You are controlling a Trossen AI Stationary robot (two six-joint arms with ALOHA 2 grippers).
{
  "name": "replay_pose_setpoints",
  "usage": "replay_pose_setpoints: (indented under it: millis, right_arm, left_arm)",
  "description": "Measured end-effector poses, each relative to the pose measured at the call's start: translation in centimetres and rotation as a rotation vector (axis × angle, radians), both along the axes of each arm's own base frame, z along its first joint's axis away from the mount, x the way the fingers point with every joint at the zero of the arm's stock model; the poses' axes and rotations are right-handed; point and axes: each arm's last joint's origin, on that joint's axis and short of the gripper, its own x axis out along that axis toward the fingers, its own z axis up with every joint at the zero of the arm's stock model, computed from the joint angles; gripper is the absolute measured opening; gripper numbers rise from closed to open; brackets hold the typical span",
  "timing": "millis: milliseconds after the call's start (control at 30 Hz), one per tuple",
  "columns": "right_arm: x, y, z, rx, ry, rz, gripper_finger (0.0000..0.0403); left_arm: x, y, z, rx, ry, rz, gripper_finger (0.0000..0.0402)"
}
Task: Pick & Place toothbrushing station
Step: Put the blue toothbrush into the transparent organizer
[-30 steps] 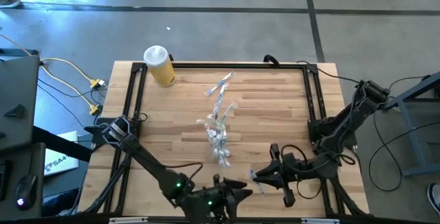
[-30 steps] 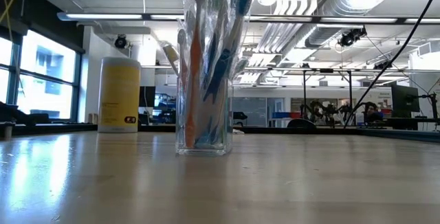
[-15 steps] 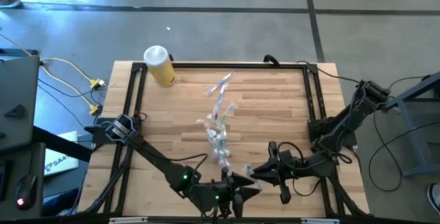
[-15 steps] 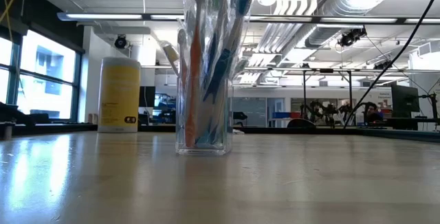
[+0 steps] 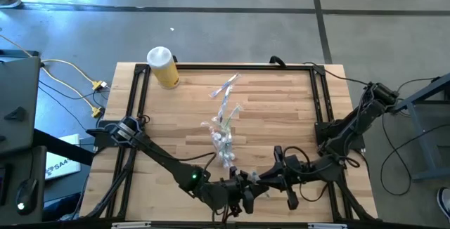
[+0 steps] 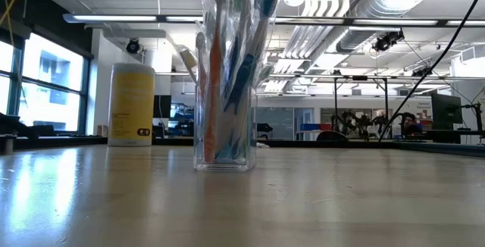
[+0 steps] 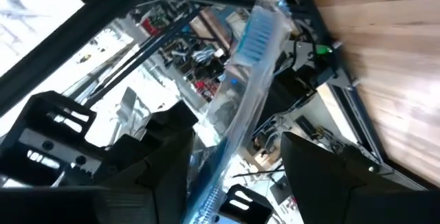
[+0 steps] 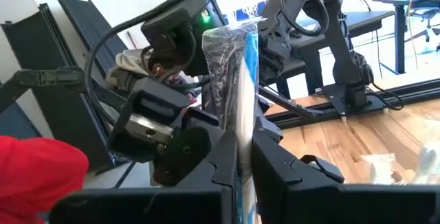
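Toothbrush [image 8: 240, 86] upright in right end effector [image 8: 242, 157]

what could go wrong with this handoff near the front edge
The right gripper pinches a wrapped toothbrush only near its middle, so it may swing or slip. The left gripper stands open around it; closing off-centre may miss. Both meet at the table edge, so a drop may land off it.
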Motion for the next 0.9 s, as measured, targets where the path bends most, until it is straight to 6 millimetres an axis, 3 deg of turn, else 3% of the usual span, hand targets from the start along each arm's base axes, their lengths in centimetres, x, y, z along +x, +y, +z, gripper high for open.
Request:
replay_pose_setpoints:
  millis: [233, 600, 767, 900]
  right_arm:
    - [0.0, 0.0, -0.1, -0.005, 0.006, 0.011, 0.0016]
    - [0.4, -0.4, -0.3, 0.014, 0.032, -0.020, 0.0017]
    - [0.7, -0.8, -0.7, 0.011, 0.066, -0.007, 0.0022]
    - [1.0, -1.2, -1.0, -0.007, 0.092, -0.008, 0.0058]
  left_arm:
    - [0.1, 0.1, -0.1, -0.011, 0.008, -0.010, 0.0187]
    - [0.2, 0.3, 0.0, -0.005, 0.008, -0.002, 0.0019]
    - [0.2, 0.3, -0.1, -0.011, 0.012, 0.013, 0.0018]
    - [-0.2, -0.2, -0.1, -0.078, 0.002, 0.014, 0.0011]
